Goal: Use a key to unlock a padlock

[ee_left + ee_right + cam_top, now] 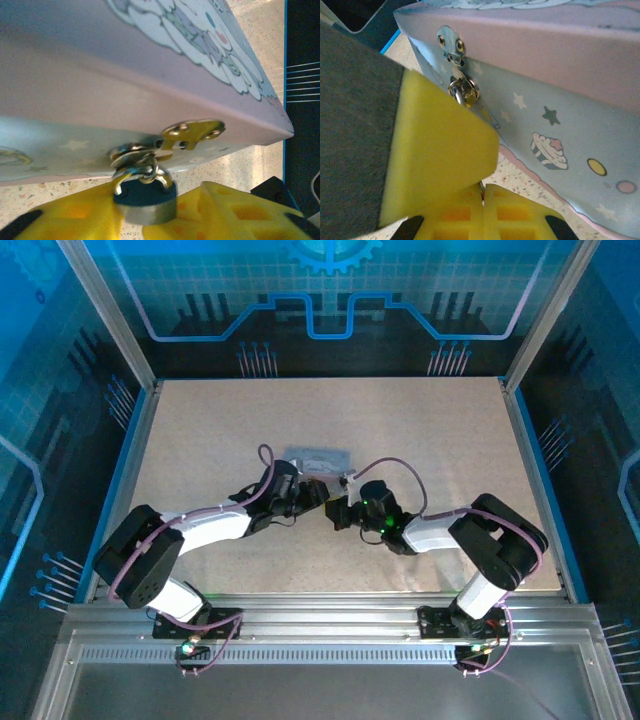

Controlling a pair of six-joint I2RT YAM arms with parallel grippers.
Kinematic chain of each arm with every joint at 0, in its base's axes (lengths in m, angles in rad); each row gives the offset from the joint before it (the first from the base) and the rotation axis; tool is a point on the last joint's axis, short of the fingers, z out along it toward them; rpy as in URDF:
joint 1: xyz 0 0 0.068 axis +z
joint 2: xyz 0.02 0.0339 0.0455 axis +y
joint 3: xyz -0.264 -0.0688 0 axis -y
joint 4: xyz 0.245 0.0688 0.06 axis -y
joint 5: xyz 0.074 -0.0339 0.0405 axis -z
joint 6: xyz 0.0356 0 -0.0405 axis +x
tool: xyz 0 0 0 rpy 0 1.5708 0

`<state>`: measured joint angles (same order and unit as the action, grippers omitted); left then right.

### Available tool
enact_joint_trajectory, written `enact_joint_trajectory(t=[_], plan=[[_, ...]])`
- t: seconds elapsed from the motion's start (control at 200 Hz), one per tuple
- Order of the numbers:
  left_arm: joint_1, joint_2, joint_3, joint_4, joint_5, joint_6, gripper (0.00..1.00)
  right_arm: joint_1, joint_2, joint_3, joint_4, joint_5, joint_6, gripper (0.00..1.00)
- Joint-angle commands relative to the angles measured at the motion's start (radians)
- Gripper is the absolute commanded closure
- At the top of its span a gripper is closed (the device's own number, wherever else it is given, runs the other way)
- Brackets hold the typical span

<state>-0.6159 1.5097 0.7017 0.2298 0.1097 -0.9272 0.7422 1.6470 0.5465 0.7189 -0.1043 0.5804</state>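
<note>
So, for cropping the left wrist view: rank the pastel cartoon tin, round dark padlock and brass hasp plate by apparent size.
1. Pastel cartoon tin, by far.
2. Round dark padlock.
3. Brass hasp plate, close behind; the padlock probably hangs nearer the camera, so unsure.

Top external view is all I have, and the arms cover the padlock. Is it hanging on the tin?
Observer: Yes. The left wrist view shows the padlock hanging by its shackle from the hasp on the tin.
Operator: Where are the left fingers?
Observer: The left fingers stand apart, one on each side of the padlock's body.
Operator: And the right side, is there a key going in?
Observer: The right fingers are shut close to the padlock, and a left finger hides its body from that side. I can't make out a key.
</note>
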Motion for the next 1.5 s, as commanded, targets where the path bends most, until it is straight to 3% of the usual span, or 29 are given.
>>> enact_joint_trajectory(t=[0.0,0.225,0.43,0.81,1.186,1.496], plan=[[0.012,-0.046,-0.02,-0.008,0.04,0.021,0.46,0.022,0.039,0.037,-0.06,0.008,0.077,1.0],[0.062,-0.162,-0.062,-0.072,0.04,0.039,0.24,0.023,0.066,0.084,-0.146,-0.008,0.113,1.0],[0.149,-0.25,-0.198,0.036,0.088,-0.028,0.2,0.04,0.061,0.086,-0.15,-0.046,0.182,1.0],[0.15,-0.203,-0.436,0.459,0.071,-0.271,0.36,0.096,0.04,0.113,-0.245,-0.054,0.338,1.0],[0.084,-0.149,-0.467,0.508,-0.005,-0.306,0.43,0.104,0.005,0.133,-0.293,-0.04,0.367,1.0],[0.056,0.014,-0.469,0.698,0.004,-0.358,0.55,0.114,0.002,0.146,-0.298,-0.041,0.376,1.0]])
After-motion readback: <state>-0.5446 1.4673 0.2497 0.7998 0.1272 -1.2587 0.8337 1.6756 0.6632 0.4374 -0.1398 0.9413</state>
